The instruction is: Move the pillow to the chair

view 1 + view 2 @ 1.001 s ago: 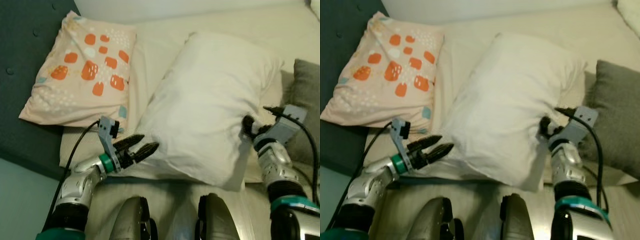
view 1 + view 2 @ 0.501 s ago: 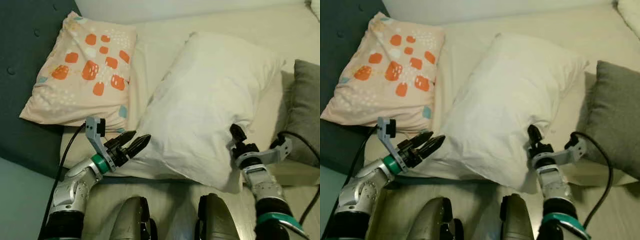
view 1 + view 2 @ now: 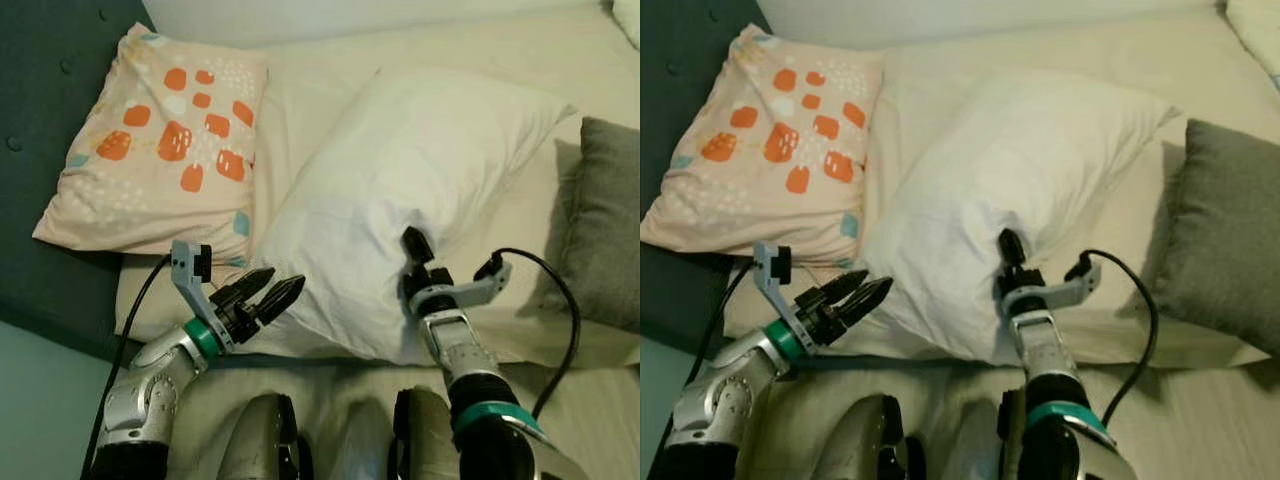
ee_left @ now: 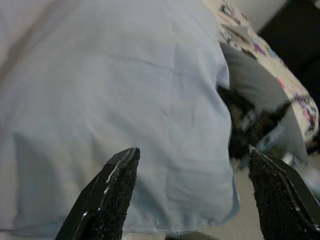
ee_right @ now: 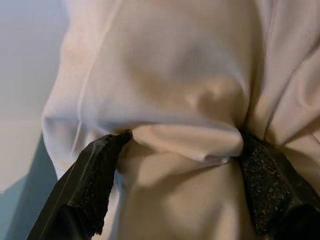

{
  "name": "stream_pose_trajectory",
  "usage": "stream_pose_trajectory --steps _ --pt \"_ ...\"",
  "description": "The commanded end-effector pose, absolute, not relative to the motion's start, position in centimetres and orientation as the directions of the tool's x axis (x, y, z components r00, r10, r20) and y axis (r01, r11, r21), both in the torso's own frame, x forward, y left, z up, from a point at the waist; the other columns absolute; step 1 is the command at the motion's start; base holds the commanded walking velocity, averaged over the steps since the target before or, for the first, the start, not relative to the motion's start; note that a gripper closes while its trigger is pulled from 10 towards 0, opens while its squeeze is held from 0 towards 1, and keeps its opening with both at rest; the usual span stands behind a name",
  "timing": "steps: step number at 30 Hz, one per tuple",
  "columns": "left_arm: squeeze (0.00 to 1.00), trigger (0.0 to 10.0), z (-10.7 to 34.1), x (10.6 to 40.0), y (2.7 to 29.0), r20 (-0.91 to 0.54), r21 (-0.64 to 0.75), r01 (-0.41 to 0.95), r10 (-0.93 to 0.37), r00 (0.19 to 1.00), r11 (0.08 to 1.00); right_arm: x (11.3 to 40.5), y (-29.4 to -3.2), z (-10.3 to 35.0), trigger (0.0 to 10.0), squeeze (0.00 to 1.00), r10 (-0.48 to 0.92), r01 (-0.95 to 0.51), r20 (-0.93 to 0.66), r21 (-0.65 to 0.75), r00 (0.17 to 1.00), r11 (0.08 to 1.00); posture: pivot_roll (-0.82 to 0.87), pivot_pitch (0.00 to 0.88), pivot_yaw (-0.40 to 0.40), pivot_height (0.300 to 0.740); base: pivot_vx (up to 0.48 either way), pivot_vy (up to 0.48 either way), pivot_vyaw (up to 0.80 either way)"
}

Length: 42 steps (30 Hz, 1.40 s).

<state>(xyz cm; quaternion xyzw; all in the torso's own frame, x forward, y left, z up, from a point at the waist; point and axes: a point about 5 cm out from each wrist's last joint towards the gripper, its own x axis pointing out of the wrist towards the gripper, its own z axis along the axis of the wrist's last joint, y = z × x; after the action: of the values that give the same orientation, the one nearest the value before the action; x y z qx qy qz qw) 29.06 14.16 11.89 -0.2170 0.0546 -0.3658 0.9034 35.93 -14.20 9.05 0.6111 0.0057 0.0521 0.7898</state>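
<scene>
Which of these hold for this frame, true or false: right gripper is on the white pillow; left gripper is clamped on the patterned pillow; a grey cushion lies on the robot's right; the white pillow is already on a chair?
1. The right gripper has a fold of the white pillow between its fingers. True.
2. The left gripper is clamped on the patterned pillow. False: it is open, at the white pillow's near left edge.
3. A grey cushion lies to the robot's right of the white pillow. True.
4. The white pillow is on a chair. False: it lies on the cream bedding.
</scene>
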Motion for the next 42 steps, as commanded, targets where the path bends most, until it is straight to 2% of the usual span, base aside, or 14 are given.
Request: stream_pose_trajectory --steps 1,5,7,8,9,12,17,22,30,37,38,40,41,42 --pt "0.00 10.0 11.0 28.2 14.2 0.007 -0.429 0.626 -0.691 0.723 0.651 36.4 -11.5 10.0 10.0 1.00 0.153 -0.123 0.079 0.944 0.985 0.305 0.09 0.157 0.170 0.621 0.000 0.000 0.00" --pt "0.00 10.0 10.8 27.9 14.1 -0.001 -0.424 0.629 -0.695 0.719 0.651 36.6 -11.0 10.2 10.0 1.00 0.156 -0.121 0.055 0.883 0.986 0.454 0.09 0.163 0.168 0.621 0.000 0.000 0.00" --pt "0.00 10.0 10.6 27.7 13.9 -0.014 -0.417 0.633 -0.701 0.713 0.653 36.7 -11.4 10.1 10.0 1.00 0.107 -0.055 -0.025 0.727 0.994 0.684 0.09 0.163 0.168 0.621 0.000 0.000 0.00" --pt "0.00 10.0 10.6 27.7 13.9 -0.014 -0.417 0.633 -0.701 0.713 0.653 36.7 -11.4 10.1 10.0 1.00 0.107 -0.055 -0.025 0.727 0.994 0.684 0.09 0.163 0.168 0.621 0.000 0.000 0.00" --pt "0.00 10.0 10.5 27.5 13.7 -0.027 -0.406 0.640 -0.708 0.706 0.653 36.8 -12.6 10.0 10.0 1.00 0.026 0.017 -0.069 0.557 0.997 0.830 0.10 0.167 0.172 0.621 0.000 0.000 0.00" --pt "0.00 10.0 10.6 27.4 13.6 -0.034 -0.398 0.645 -0.713 0.700 0.652 36.8 -14.5 10.2 10.0 1.00 -0.068 0.091 -0.067 0.475 0.995 0.875 0.10 0.168 0.173 0.621 0.000 0.000 0.00" --pt "0.00 10.0 10.8 27.3 13.6 -0.040 -0.391 0.645 -0.712 0.701 0.657 36.7 -19.5 10.7 10.0 1.00 -0.222 0.228 -0.063 0.408 0.973 0.884 0.09 0.165 0.180 0.621 0.000 0.000 0.00" --pt "0.00 10.0 10.7 27.3 13.7 -0.040 -0.398 0.641 -0.710 0.703 0.656 36.7 -20.2 10.6 10.0 1.00 -0.173 0.185 -0.071 0.507 0.982 0.842 0.08 0.163 0.185 0.621 0.000 0.000 0.00" --pt "0.00 10.0 10.7 27.4 13.3 -0.036 -0.410 0.639 -0.711 0.702 0.651 35.8 -13.2 7.7 10.0 1.00 0.209 -0.051 -0.132 0.722 0.969 0.690 0.09 0.154 0.184 0.621 0.000 0.000 0.00" --pt "0.00 10.0 10.8 27.4 13.4 -0.035 -0.411 0.636 -0.708 0.705 0.653 34.9 -10.0 6.6 10.0 0.96 0.299 -0.078 -0.164 0.750 0.940 0.657 0.09 0.154 0.184 0.621 0.000 0.000 0.00" --pt "0.00 10.0 10.8 27.4 13.4 -0.037 -0.409 0.635 -0.707 0.706 0.655 34.7 -9.3 6.4 10.0 0.00 0.318 -0.092 -0.170 0.741 0.933 0.665 0.09 0.146 0.178 0.621 0.000 0.000 0.00" --pt "0.00 10.0 10.7 27.4 13.5 -0.041 -0.403 0.629 -0.700 0.713 0.665 34.6 -8.8 6.3 9.7 0.00 0.334 -0.108 -0.176 0.723 0.926 0.683 0.09 0.144 0.175 0.621 0.000 0.000 0.00" --pt "0.00 10.0 10.7 27.5 13.6 -0.044 -0.396 0.623 -0.691 0.721 0.675 34.5 -8.7 6.2 5.7 0.00 0.339 -0.123 -0.183 0.695 0.923 0.708 0.09 0.144 0.175 0.621 0.000 0.000 0.00" --pt "0.00 10.0 10.6 27.6 13.7 -0.045 -0.394 0.618 -0.685 0.727 0.681 34.5 -8.7 6.2 0.0 0.00 0.342 -0.135 -0.182 0.677 0.922 0.723 0.09 0.144 0.175 0.621 0.000 0.000 0.00"
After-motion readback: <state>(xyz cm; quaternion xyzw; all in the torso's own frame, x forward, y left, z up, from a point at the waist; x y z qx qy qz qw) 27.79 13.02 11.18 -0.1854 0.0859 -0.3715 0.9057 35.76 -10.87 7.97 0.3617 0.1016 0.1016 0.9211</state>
